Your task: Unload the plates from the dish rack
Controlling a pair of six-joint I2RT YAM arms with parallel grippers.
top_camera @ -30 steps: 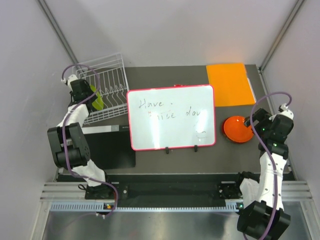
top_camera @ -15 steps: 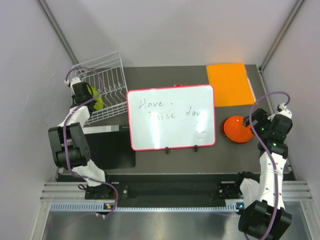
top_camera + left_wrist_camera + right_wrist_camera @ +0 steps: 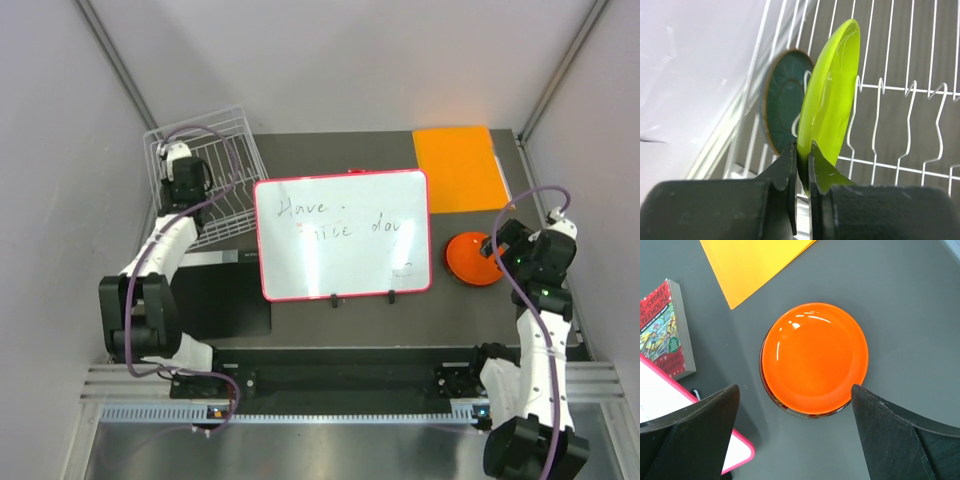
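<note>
We are on the lime green plate, which we judge to be the third of four to leave the dish rack. The left gripper has its two fingers pressed onto the plate's lower rim, and the plate stands on edge among the white wire tines. Just behind it, against the rack's side grid, the dark green-teal plate also stands upright, untouched. On the far side of the whiteboard, the orange plate lies flat on the dark table, near the corner of the orange sheet. A thin dark edge shows under its lower rim, perhaps another plate beneath, though we cannot tell for sure. The right gripper hangs above it with fingers spread wide, holding nothing. The next move, as we read it, is to lift the green plate straight up along its own plane until its rim is above the tines and the tall side wires. Then we carry it out to the open table. The pinch takes only a narrow bit of smooth rim, so the plate could pivot or slip if we tilt it early, and a snagged tine could drag the light rack along.
</note>
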